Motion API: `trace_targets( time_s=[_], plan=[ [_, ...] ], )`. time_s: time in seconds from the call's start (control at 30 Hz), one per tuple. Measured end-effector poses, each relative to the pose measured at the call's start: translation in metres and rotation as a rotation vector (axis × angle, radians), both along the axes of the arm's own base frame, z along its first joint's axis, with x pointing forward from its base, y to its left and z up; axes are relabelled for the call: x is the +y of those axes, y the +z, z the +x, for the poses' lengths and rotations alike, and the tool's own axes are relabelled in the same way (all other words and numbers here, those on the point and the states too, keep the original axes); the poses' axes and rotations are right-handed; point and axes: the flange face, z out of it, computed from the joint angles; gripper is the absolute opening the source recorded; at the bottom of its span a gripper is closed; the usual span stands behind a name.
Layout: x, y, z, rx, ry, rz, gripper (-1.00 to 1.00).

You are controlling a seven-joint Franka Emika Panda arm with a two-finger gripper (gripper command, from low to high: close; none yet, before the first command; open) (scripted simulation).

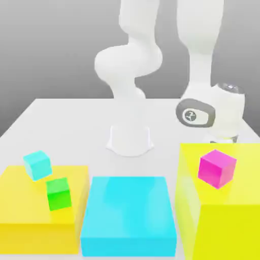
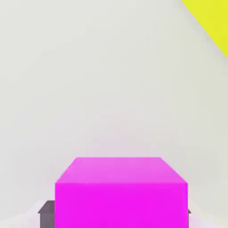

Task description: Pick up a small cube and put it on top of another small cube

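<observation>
The small cube [image 1: 217, 168] is magenta-pink. In the exterior view another magenta cube lies on top of the tall yellow block [image 1: 223, 218] on the right, in front of the arm's white hand [image 1: 210, 114]. In the hand view the first small cube [image 2: 120, 196] sits between my gripper's [image 2: 116, 214] dark fingers [image 2: 46, 213], which press on both of its sides, with pale table behind it. The gripper is shut on it. A small green cube [image 1: 58, 194] and a small cyan cube [image 1: 37, 164] lie on the low yellow block [image 1: 30, 218] on the exterior view's left.
A big flat cyan block [image 1: 129, 216] lies between the two yellow blocks at the front. The arm's white base [image 1: 130, 139] stands behind it at the table's middle. A corner of a yellow block [image 2: 209, 22] appears in the hand view.
</observation>
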Motion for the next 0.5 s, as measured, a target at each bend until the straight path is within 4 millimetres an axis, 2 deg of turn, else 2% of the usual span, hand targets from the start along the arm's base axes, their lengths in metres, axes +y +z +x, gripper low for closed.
trace_targets(
  time_s=[0.13, 0.17, 0.23, 0.27, 0.4, 0.5],
  plan=[
    [0.0, 0.033, -0.002, -0.001, 0.004, -0.003, -1.0],
    [0.006, 0.043, 0.0, -0.009, 0.009, 0.015, -1.0],
    [0.04, 0.071, -0.013, -0.032, 0.138, 0.044, -1.0],
    [0.052, 0.084, -0.012, -0.041, 0.187, 0.05, -1.0],
    [0.084, 0.138, 0.009, -0.073, 0.333, 0.048, -1.0],
    [0.082, 0.175, 0.05, -0.079, 0.362, 0.031, -1.0]
  ],
)
